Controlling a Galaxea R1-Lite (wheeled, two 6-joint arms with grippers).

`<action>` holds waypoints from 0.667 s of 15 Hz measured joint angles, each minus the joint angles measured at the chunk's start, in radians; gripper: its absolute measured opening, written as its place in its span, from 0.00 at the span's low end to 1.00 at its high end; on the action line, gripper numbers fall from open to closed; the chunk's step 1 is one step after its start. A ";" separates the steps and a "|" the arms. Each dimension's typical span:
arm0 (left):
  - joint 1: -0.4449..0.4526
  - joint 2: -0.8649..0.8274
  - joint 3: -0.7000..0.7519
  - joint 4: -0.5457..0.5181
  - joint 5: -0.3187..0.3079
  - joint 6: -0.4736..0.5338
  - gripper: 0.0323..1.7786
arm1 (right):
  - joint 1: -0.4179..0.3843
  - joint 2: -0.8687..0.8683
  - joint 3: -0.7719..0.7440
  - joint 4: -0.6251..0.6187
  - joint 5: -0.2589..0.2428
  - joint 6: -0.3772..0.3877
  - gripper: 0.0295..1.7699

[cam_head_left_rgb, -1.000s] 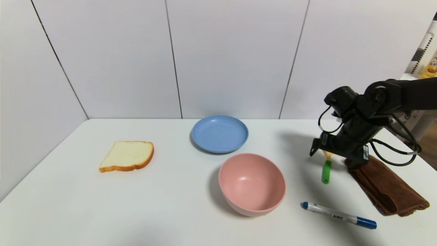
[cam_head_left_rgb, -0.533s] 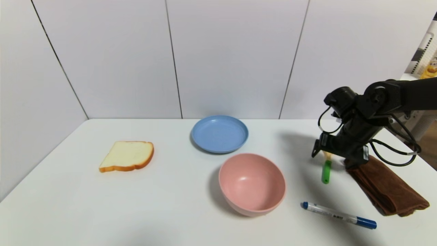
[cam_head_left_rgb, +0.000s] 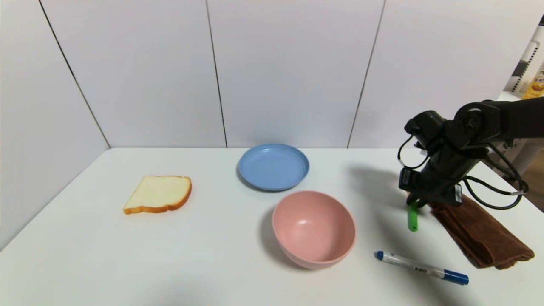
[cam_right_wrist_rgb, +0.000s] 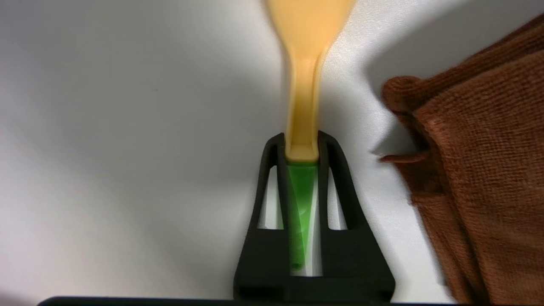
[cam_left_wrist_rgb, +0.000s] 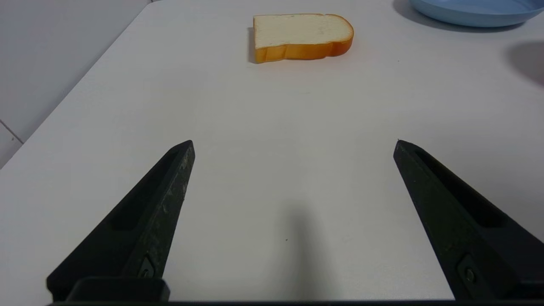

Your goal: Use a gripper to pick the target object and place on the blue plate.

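On the table [cam_head_left_rgb: 85, 255], the plate [cam_head_left_rgb: 273, 166] sits at 10 o'clock from the right gripper [cam_head_left_rgb: 414, 203], whose fingers [cam_right_wrist_rgb: 272, 170], spread a second ago, now pinch the spoon [cam_head_left_rgb: 412, 217] where yellow meets green. The left gripper [cam_left_wrist_rgb: 293, 146] idles, spread.

We see the toy spoon [cam_head_left_rgb: 412, 217], pale yellow head and green handle, pinched at its neck on the white table beside the brown cloth, and the empty blue plate [cam_head_left_rgb: 273, 166] well apart.
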 joint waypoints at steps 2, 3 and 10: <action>0.000 0.000 0.000 0.000 0.000 0.000 0.95 | 0.001 -0.002 0.012 -0.002 -0.002 -0.003 0.08; 0.000 0.000 0.000 0.000 0.000 0.000 0.95 | 0.004 -0.003 0.016 -0.002 -0.003 -0.003 0.08; 0.000 0.000 0.000 0.000 0.000 0.000 0.95 | 0.012 -0.083 0.016 -0.004 0.023 -0.051 0.08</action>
